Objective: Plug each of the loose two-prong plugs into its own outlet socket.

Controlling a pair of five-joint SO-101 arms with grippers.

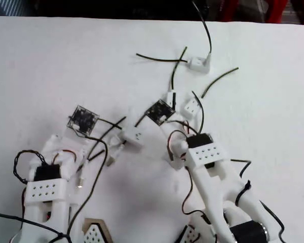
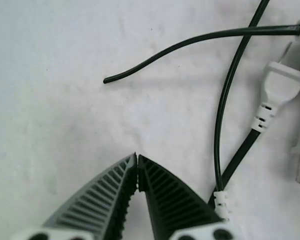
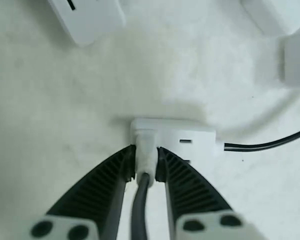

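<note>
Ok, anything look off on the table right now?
Nothing damaged. Two black cords cross beside the loose plug near the shut left gripper, which could snag. The right gripper holds a second plug at a socket block.

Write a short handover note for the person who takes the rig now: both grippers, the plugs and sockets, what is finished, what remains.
Right gripper: shut on a plug whose front meets a white socket. No prongs show, so it looks pushed in, but this is not certain.
Left gripper: shut, empty, over the bare table.
A loose plug lies nearby with its prongs showing.
Another socket lies between the arms.
Done: probably one plug.
Left: release, check the seating, then plug in the loose one.
</note>
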